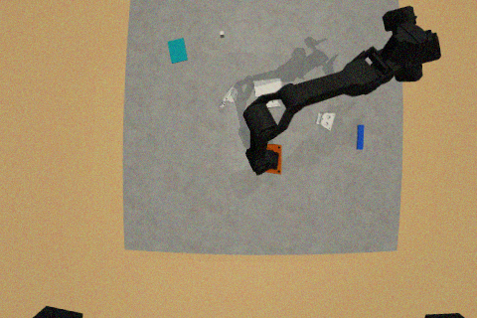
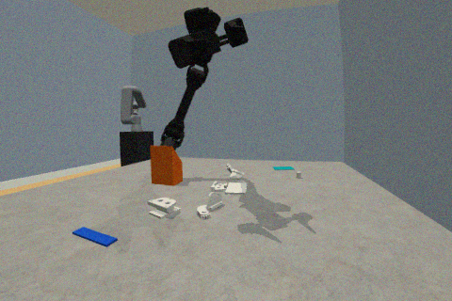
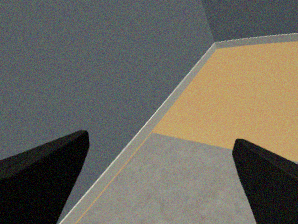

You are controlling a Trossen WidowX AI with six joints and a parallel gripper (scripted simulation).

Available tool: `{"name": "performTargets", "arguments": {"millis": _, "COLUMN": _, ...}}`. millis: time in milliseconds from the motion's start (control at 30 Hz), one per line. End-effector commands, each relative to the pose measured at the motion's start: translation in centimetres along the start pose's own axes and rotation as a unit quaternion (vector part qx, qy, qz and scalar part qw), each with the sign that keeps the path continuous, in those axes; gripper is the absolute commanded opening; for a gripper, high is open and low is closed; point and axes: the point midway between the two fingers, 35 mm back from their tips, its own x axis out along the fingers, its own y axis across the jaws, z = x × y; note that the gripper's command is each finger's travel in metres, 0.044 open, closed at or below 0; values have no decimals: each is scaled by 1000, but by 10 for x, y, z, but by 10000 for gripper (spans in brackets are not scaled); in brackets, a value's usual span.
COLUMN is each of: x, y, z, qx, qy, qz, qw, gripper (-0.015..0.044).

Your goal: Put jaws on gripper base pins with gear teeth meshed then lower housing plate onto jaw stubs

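Note:
My gripper [image 3: 161, 143] is open and empty, with both black fingers at the lower corners of the wrist view, which shows only wall and floor. The arm [image 1: 348, 77] [image 2: 185, 103] is raised high above the grey mat [image 1: 174, 184]. The white parts lie loose on the mat. A blocky part with two dark spots [image 1: 326, 120] [image 2: 162, 204] lies nearest the blue strip. A flat white plate [image 1: 267, 87] [image 2: 235, 188] lies near the middle. One jaw-like piece [image 1: 230, 95] [image 2: 234, 170] lies beyond it. Another toothed piece [image 2: 206, 209] lies in front of it. No parts are joined.
An orange block [image 1: 275, 159] [image 2: 166, 166] stands by the arm's foot. A blue strip [image 1: 360, 136] [image 2: 94, 236], a teal tile [image 1: 177, 51] [image 2: 283, 167] and a small white cylinder [image 1: 222, 34] [image 2: 298, 175] lie on the mat. A grey device on a black box [image 2: 134, 122] stands by the wall.

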Motion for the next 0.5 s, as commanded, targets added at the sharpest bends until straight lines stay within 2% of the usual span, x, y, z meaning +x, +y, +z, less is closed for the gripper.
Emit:
{"name": "performTargets", "arguments": {"millis": 0, "x": 0, "y": 0, "z": 0, "qx": 0, "qy": 0, "qz": 0, "qw": 1000, "gripper": 426}}
{"name": "performTargets", "arguments": {"millis": 33, "x": 0, "y": 0, "z": 0, "qx": -2, "qy": 1, "qz": 0, "qw": 1000, "gripper": 440}}
{"name": "performTargets", "arguments": {"millis": 467, "x": 9, "y": -15, "z": -31, "qx": -118, "qy": 57, "qz": -25, "qw": 991, "gripper": 440}}
